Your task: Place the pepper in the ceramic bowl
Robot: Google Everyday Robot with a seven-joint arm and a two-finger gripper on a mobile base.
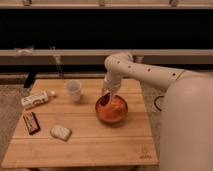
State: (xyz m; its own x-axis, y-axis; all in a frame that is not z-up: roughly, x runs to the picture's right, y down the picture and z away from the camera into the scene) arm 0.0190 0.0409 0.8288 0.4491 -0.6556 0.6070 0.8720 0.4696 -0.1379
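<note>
Item one, the gripper (106,96): we find it at the end of the white arm (145,75), pointing down over the left rim of the ceramic bowl (119,116). Item two, the pepper (104,99): we see a small dark red piece clamped at the gripper's tip, hanging just inside the bowl's left edge, above the orange interior; we cannot tell whether it touches the bowl. Item three, the ceramic bowl itself: round, orange within, standing right of centre on the wooden table (90,145). Item four, a small translucent cup (74,90), upright, near the bowl on its left and apart from it. Item five, a pale bottle (36,99) lying on its side near the table's left edge. Item six, a flat dark brown bar (31,122) lying below the bottle. Item seven, a pale whitish lump (60,132) just to the right of the bar, toward the front edge.
</note>
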